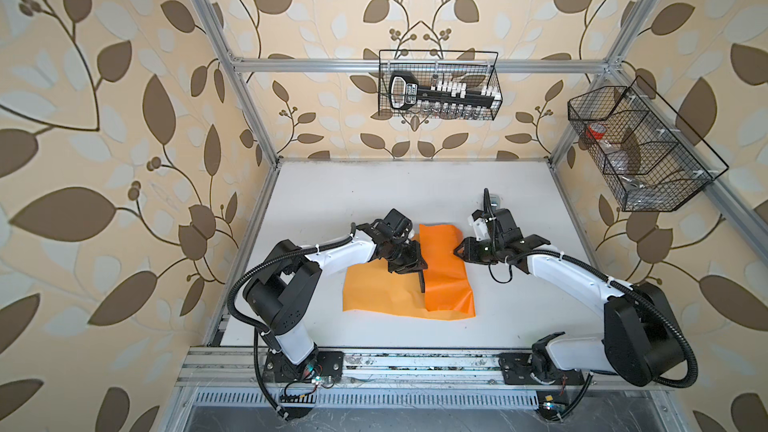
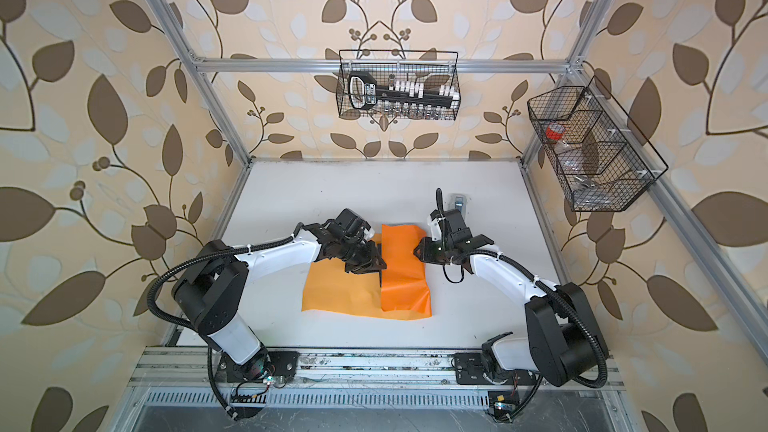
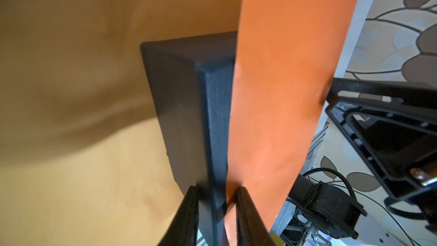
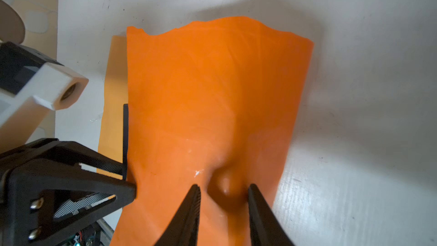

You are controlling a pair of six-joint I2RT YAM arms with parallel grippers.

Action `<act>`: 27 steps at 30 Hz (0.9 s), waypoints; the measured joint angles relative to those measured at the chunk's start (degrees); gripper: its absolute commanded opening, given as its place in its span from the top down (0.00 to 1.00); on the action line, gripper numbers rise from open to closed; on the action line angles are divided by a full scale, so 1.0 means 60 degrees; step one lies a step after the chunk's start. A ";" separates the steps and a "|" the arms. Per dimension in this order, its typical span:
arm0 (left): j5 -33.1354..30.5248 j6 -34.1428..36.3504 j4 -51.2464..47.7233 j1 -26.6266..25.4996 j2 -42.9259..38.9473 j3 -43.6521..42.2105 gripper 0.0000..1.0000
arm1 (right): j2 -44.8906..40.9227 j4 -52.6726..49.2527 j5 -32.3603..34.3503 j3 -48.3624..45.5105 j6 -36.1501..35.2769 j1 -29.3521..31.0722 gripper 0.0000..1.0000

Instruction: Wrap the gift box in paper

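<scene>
The step in hand looks like the 1st side fold. In both top views the paper (image 1: 376, 295) lies mid-table, and its 3 o'clock flap is folded over the gift box (image 3: 179, 105), which stands under it with only its 9 o'clock edge bare. The left gripper (image 3: 216, 189) straddles that bare edge and the flap's rim with its jaws narrow, one against the box and one on the paper. I cannot tell whether it is truly clamped. The right gripper (image 4: 224, 188) sits at the flap's 3 o'clock side, parted and holding nothing, with a small pucker of paper between its tips. The next move probably calls for keeping the flap pinned while the loose 9 o'clock half is lifted over to overlap it; thin glossy sheet may slip or spring back. The table (image 1: 374, 201) is plain white and scuffed. A small grey object (image 1: 493, 200) sits at 1 o'clock, partly hidden. Leaf-patterned walls carry 2 wire baskets, 1 at 12 o'clock (image 1: 440, 112) and 1 at 2 o'clock (image 1: 648, 184).
</scene>
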 measured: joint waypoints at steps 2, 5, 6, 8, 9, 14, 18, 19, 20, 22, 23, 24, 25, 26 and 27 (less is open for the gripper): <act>-0.0029 -0.0087 0.0036 0.0000 -0.0051 -0.0044 0.77 | 0.0015 -0.0004 0.0000 0.0000 -0.0058 0.0007 0.58; -0.0113 -0.0098 0.0004 -0.0004 -0.0109 -0.0047 0.78 | -0.0051 -0.0004 0.0015 -0.0007 -0.0084 0.0011 0.53; -0.0171 -0.0095 -0.0018 -0.0004 -0.0127 -0.0047 0.78 | -0.0117 -0.0015 0.0040 -0.0015 -0.0098 0.0036 0.54; -0.0270 -0.0073 -0.0040 0.0007 -0.0168 -0.0047 0.78 | -0.0255 -0.0022 0.0117 -0.0015 -0.0098 0.0168 0.56; -0.0299 -0.0055 -0.0051 0.0018 -0.0178 -0.0047 0.79 | -0.0324 -0.0044 0.0204 -0.0015 -0.0095 0.0313 0.57; -0.0270 0.0182 -0.0135 0.0219 -0.0280 -0.0102 0.79 | -0.0576 -0.0120 0.0834 -0.0015 0.0015 0.1228 0.61; -0.0248 0.0382 -0.0219 0.0375 -0.0364 -0.0153 0.78 | -0.0528 -0.0098 0.0998 -0.0007 0.0153 0.1894 0.65; -0.0251 0.0426 -0.0222 0.0408 -0.0379 -0.0164 0.77 | -0.0474 -0.0080 0.1042 0.0004 0.0189 0.1971 0.66; -0.0251 0.0470 -0.0237 0.0455 -0.0386 -0.0168 0.75 | -0.0379 -0.0051 0.1075 0.0033 0.0204 0.2062 0.67; -0.0270 0.0630 -0.0324 0.0568 -0.0415 -0.0193 0.65 | -0.0160 0.0004 0.1155 0.0117 0.0259 0.2208 0.68; -0.0273 0.0699 -0.0390 0.0627 -0.0430 -0.0219 0.55 | -0.0051 0.0062 0.1180 0.0197 0.0270 0.2277 0.68; -0.0295 0.0732 -0.0470 0.0707 -0.0448 -0.0248 0.45 | 0.0058 0.0120 0.1213 0.0266 0.0295 0.2353 0.68; -0.0342 0.0780 -0.0572 0.0765 -0.0463 -0.0273 0.40 | 0.0157 0.0186 0.1228 0.0313 0.0299 0.2412 0.69; -0.0350 0.0809 -0.0674 0.0860 -0.0492 -0.0339 0.37 | 0.0277 0.0270 0.1242 0.0372 0.0306 0.2481 0.69; -0.0328 0.0823 -0.0758 0.0965 -0.0528 -0.0386 0.36 | 0.0379 0.0357 0.1253 0.0430 0.0313 0.2539 0.70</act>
